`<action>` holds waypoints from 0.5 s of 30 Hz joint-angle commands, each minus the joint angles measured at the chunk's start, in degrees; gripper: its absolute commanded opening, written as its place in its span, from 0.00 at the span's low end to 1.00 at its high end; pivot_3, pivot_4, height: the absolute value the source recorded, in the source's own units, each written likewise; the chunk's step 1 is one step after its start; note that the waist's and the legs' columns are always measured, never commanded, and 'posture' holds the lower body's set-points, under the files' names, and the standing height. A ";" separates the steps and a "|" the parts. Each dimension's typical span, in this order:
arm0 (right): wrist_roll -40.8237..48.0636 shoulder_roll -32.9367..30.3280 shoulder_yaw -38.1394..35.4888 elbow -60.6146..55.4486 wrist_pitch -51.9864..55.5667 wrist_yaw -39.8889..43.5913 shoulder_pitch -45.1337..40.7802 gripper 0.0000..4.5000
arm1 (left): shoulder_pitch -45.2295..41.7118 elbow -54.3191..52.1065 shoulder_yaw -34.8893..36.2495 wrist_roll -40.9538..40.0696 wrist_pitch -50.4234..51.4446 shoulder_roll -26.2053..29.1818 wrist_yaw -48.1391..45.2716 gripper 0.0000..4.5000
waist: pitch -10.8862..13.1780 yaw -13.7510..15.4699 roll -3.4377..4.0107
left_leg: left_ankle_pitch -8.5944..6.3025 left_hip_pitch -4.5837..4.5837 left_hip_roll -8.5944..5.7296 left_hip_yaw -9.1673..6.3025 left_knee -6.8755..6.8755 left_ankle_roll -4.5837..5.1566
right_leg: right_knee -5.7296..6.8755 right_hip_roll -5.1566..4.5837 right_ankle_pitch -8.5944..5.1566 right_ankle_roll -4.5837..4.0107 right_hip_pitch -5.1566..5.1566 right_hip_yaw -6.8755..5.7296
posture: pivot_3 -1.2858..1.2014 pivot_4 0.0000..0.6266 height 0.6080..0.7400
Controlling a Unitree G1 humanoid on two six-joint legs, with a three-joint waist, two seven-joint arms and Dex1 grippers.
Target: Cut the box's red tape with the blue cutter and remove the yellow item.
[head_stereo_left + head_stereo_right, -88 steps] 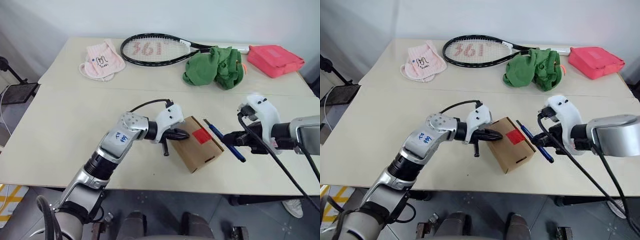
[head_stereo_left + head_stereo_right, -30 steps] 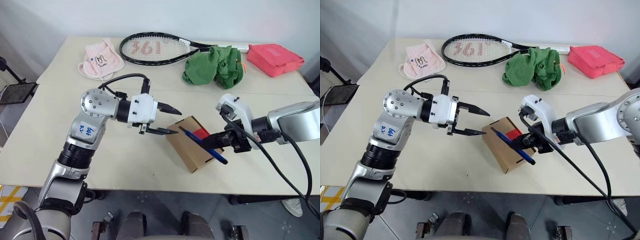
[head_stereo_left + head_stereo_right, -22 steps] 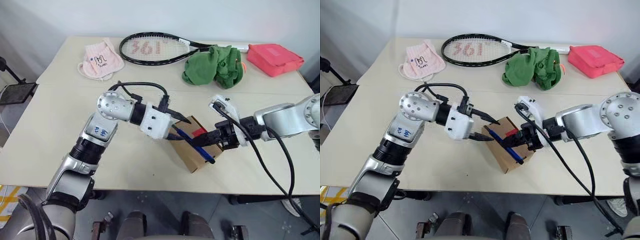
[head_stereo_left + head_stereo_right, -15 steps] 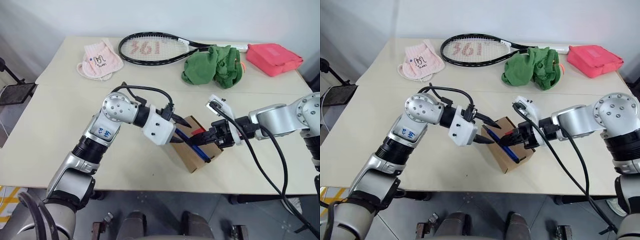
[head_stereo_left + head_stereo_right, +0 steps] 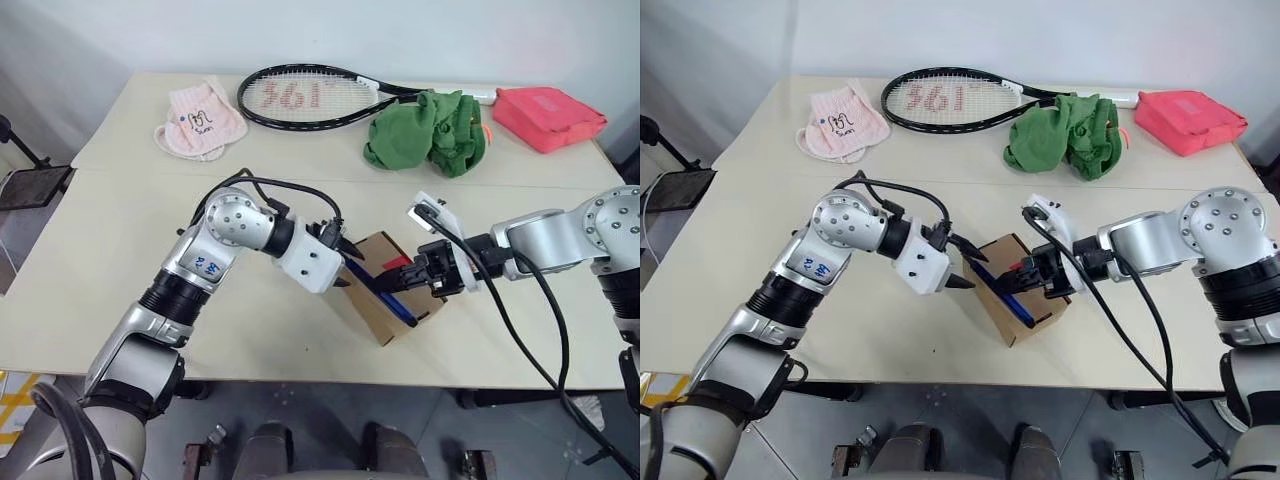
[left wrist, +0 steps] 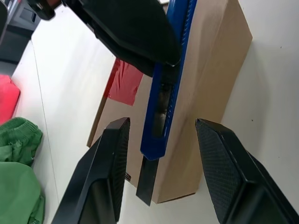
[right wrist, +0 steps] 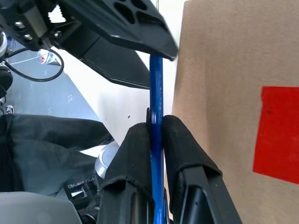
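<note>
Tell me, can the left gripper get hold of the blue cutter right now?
Probably yes. The left gripper is open, with its fingers either side of the blue cutter's free end above the box; the right gripper pinches it further along.

Partly hidden: red tape (image 5: 399, 265) behind the right hand (image 5: 423, 273), blue cutter (image 6: 164, 98) under crossing fingers.

Box (image 6: 212, 79) cut off by the left wrist view's edge; contents unseen; cutter tip visible between the left hand's (image 5: 958, 268) fingers.

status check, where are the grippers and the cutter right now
Right gripper shut on blue cutter, held over the box. Left gripper open, jaws either side of the cutter's end. Red tape uncut.
</note>
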 commanded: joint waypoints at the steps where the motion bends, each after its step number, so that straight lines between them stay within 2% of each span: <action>1: 1.32 0.24 -1.98 -1.00 0.07 0.83 -0.21 0.02 | -1.59 -1.51 -0.05 0.67 0.25 -0.61 1.58 0.53 | 0.00 0.00 0.00 | 0.00 0.00 0.00 0.00 0.00 0.00 | 0.00 0.00 0.00 0.00 0.00 0.00 | 0.52 0.24 1.00; 6: 1.32 0.99 -1.96 -0.70 0.03 0.58 0.06 0.02 | -1.34 -1.98 -0.28 1.07 0.02 -0.98 1.89 0.53 | 0.00 -0.06 0.00 | 0.00 0.00 0.00 0.00 0.00 0.00 | 0.01 0.00 0.00 0.00 0.00 0.00 | 0.52 0.24 1.00; 9: 1.32 1.35 -1.97 -0.42 -0.10 0.04 0.29 0.02 | -1.17 -2.47 -0.36 0.95 -0.08 -1.01 1.77 0.39 | 0.00 -0.06 0.00 | 0.00 0.00 0.00 0.00 0.00 0.00 | 0.00 0.00 0.00 0.00 0.00 -0.01 | 0.52 0.24 1.00; 13: 1.32 1.96 -2.15 -0.07 -0.22 -0.46 0.46 0.02 | -1.04 -2.82 -0.66 0.89 -0.24 -0.69 1.47 0.12 | 0.00 -0.10 0.00 | 0.00 0.00 0.00 0.00 0.00 0.00 | 0.01 0.00 0.00 0.00 0.00 -0.01 | 0.52 0.24 1.00; 15: 1.32 2.21 -2.27 0.07 -0.20 -0.71 0.52 0.02 | -1.01 -2.96 -0.84 0.73 -0.23 -0.52 1.47 0.09 | 0.00 -0.09 0.00 | 0.00 0.00 0.00 0.00 0.00 0.00 | 0.01 0.00 0.00 0.00 0.00 -0.01 | 0.52 0.24 1.00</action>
